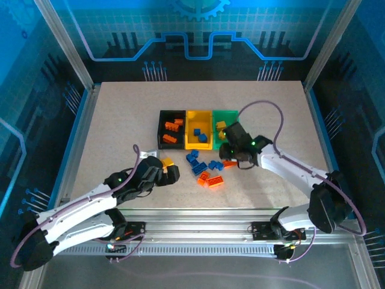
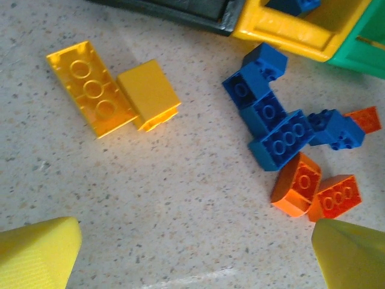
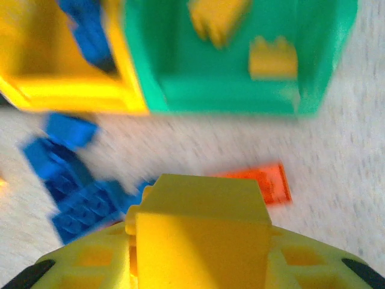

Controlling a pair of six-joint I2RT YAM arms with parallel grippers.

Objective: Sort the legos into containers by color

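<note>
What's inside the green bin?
Two yellow plastic toy bricks lie in the green rectangular plastic bin. From above, the right arm covers its near end.

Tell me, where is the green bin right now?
In the top view, the green bin sits right of the table's centre. It is the right end of the row of three, joined to the yellow bin on its left.

Here you see legos (image 2: 90, 90) of glossy, hard moulded plastic with smooth studded faces, containers (image 2: 289, 30) of smooth plastic with a softer sheen, a matt, finely speckled stone-like counter (image 2: 180, 205), and rails (image 1: 198, 218) of brushed, pale metal.
</note>
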